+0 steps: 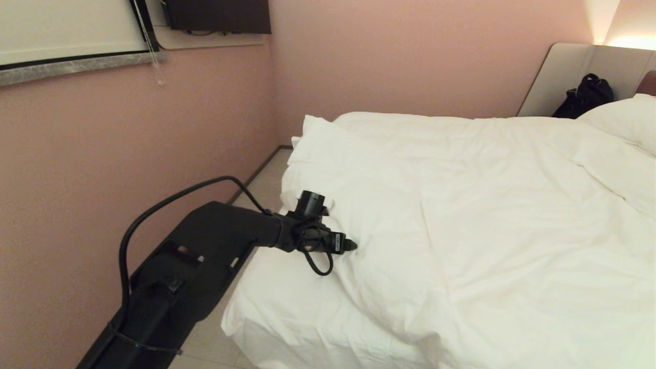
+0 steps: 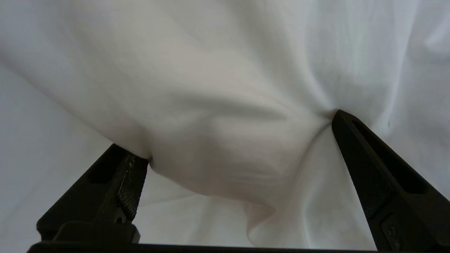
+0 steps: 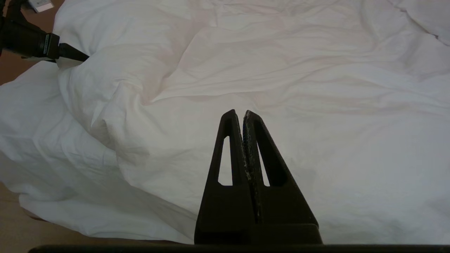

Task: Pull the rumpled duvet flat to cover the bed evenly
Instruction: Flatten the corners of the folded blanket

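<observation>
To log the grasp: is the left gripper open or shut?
Open. The left gripper has its fingers spread wide, tips pressed into a duvet fold.

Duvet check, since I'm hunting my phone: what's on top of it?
Only the left pincer, open, fingertips pressing into the duvet. Anything underneath stays covered.

You face a pink wall (image 1: 410, 56) that meets a second pink wall at a corner. High on your left sits a window (image 1: 66, 25) with a grey stone sill (image 1: 77, 66) and a thin hanging cord (image 1: 154, 56). Beside it, a dark TV (image 1: 218, 15) is mounted up high. A black bag (image 1: 584, 97) leans at far right, next to a white pillow (image 1: 625, 120). Pale floor (image 1: 261, 179) shows below the wall.
</observation>
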Available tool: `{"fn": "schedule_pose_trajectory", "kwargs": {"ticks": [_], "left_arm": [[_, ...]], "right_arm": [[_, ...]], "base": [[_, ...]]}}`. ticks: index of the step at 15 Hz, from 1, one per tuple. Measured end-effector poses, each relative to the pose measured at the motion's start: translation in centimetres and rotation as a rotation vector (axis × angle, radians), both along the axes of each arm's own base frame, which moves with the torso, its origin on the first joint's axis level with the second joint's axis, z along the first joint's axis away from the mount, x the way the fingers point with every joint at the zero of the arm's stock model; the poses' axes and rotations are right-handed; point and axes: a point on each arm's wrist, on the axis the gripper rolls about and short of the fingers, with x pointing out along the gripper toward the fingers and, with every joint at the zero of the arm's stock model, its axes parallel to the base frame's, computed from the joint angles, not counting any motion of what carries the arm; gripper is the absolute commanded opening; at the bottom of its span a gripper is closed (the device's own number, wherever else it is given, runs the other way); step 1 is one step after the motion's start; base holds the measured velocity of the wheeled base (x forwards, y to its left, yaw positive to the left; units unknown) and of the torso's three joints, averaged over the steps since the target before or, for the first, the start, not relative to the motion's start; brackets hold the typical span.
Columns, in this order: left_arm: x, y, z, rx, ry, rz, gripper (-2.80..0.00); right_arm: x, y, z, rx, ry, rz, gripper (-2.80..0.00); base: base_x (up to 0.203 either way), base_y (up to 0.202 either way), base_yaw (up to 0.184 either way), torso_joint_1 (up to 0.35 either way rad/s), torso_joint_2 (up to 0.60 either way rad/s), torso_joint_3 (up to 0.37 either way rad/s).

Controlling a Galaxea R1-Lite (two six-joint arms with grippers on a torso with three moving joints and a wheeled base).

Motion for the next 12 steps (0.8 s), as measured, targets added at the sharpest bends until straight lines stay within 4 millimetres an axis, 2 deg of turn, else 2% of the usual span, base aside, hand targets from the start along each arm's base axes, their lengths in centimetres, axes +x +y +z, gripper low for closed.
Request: {"fn": "schedule_pose_trajectory", "kwargs": {"ticks": [4,5,12], "left_arm": [[-0.17,-0.34,-0.14,0.008,-0.005,-0.012,0.00],[-0.18,-0.35,-0.14,0.008,-0.004,-0.012,-2.80],[-0.86,0.02,0.55,0.011,0.024,0.012,-2.80]], "right_arm": [[0.00,0.00,0.00,0.000,0.000,0.000,-2.80],[0.00,0.00,0.00,0.000,-0.001,0.000,-2.80],[0.00,0.00,0.00,0.000,0.000,0.000,-2.80]], "base": [[0.000,0.000,0.000,0.000,0.00,0.000],[0.000,0.000,0.000,0.000,0.00,0.000],[0.000,0.000,0.000,0.000,0.00,0.000]]}}
